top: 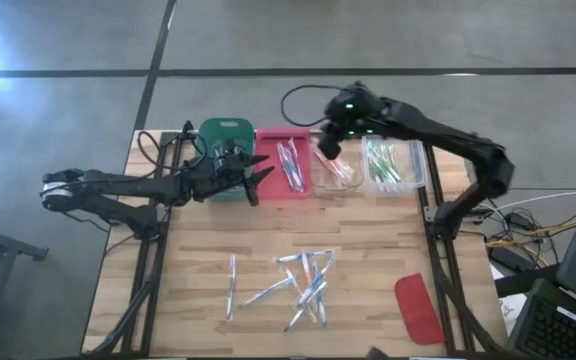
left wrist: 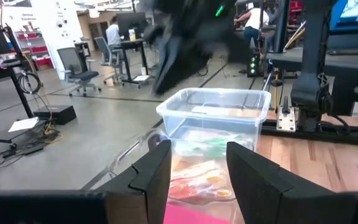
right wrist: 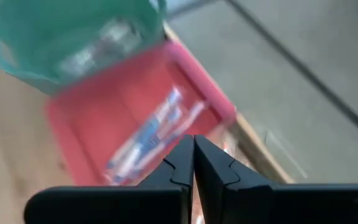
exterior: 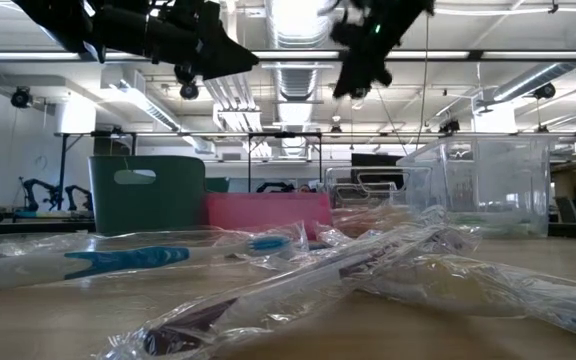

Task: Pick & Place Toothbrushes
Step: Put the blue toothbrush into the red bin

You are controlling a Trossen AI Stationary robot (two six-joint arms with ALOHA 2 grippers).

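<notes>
Several toothbrushes loose mid-table — well apart from right end effector | shut

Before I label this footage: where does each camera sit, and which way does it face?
High: overhead, straight down; both arms, table.
Low: tabletop level, across wrapped toothbrushes; arms overhead.
Left wrist: past open left gripper toward clear bins.
Right wrist: past shut right gripper onto pink bin.
High and right wrist share the pink bin.

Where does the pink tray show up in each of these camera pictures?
High view: pink tray at the table's far edge, middle.
Low view: low pink wall, centre background.
Left wrist view: only a pink sliver between the fingers.
Right wrist view: centre.
Shared landmark: green bin beside it.
</notes>
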